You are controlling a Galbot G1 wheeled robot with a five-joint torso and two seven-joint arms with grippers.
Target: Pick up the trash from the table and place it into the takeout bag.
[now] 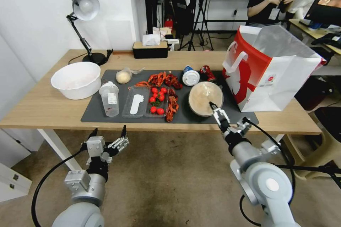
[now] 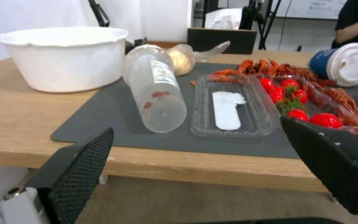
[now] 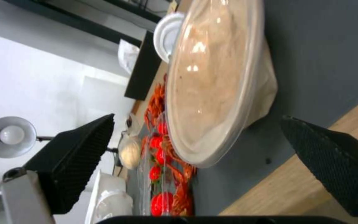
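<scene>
Both grippers nearest. Left gripper point(image 1: 108, 135) hangs below the long light-wood desk point(image 1: 42, 108) front edge, fingers point(image 2: 81, 168) apart, empty. Right gripper point(image 1: 227, 117) at the near rim of the round lidded tan bowl point(image 1: 205, 97) on the dark grey mat point(image 1: 96, 113), fingers point(image 3: 79, 152) apart, not gripping. Farther right stands the boxy red-and-white takeout bag point(image 1: 270, 74), just beside the bowl.

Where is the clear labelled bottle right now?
In the head view, the clear bottle lies on its side on the left part of the grey mat, between the white bowl and the clear plastic tray.
</scene>
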